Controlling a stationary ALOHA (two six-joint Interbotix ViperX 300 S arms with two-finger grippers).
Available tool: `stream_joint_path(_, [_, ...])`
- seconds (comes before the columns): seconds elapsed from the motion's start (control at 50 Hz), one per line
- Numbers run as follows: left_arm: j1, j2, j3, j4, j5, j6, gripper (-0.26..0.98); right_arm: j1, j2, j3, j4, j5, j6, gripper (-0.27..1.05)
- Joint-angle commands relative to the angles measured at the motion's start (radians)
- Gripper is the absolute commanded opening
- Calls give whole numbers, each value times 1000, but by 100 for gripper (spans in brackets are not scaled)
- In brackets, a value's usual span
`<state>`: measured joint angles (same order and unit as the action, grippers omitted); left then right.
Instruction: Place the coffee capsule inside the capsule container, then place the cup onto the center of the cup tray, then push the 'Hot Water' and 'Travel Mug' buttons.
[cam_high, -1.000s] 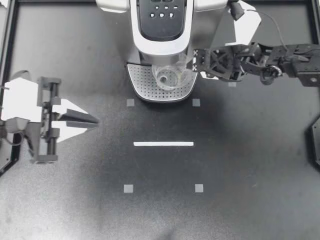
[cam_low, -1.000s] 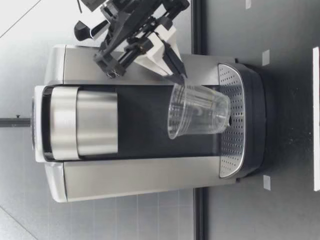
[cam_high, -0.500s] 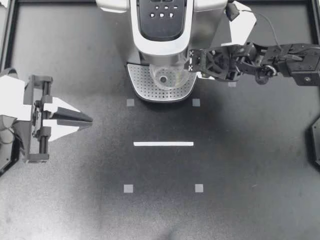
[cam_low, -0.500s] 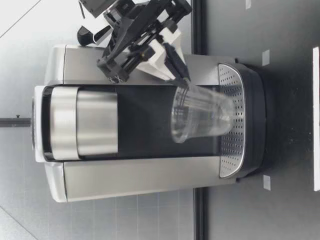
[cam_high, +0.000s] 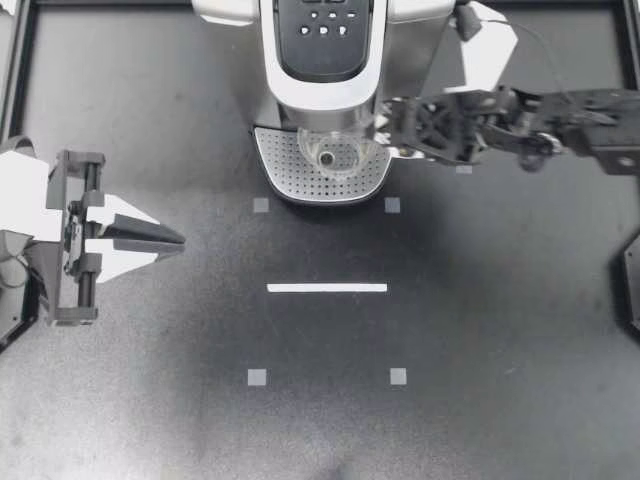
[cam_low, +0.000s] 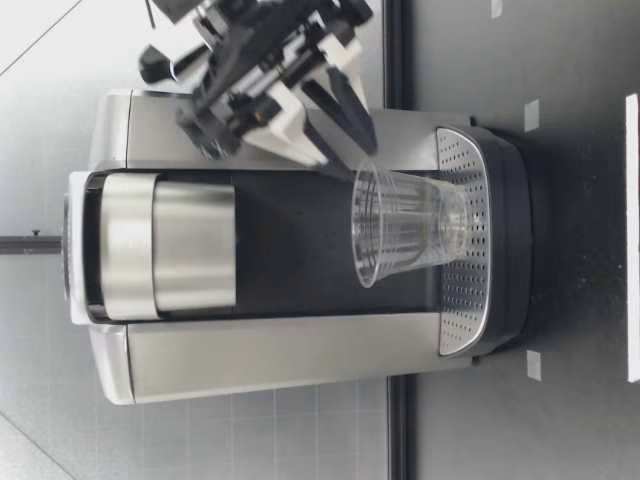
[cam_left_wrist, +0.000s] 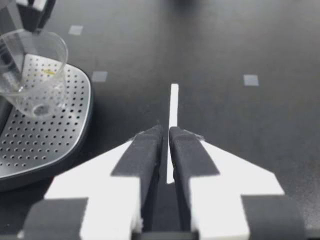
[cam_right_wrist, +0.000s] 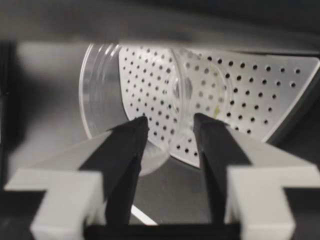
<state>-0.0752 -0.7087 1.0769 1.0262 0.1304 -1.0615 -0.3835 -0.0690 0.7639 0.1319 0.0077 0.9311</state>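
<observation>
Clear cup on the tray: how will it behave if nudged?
Likely very light: the cup looks thin, clear and empty, so may slide on the tray. Base narrower than rim, so probably tippy. Walls likely flex if pinched.

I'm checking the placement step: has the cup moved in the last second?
Yes. In the low view the cup has tipped upright and sunk toward the cup tray; a second ago it hung tilted above that tray.

Even light; motion blur on right hand (cam_high: 386, 126)
</observation>
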Motion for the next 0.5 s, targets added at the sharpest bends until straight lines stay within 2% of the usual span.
stream_joint_path(0.0, [2,-3,-17,-2,-2,-2,16,5,-58,11,-6,-9,-3,49])
stream_joint_path(0.14, [2,-3,-23,-2,-2,-2,16,5,-132,64,-46,-9,-17,49])
stream_joint_path(0.26, [2,2,-41,-2,-6,-3,16,15,-210,106,-163,-26,-64,49])
stream_joint_path(0.48, [3,29,-91,-23,-66,-6,16,150,-311,160,-388,-222,-209,49])
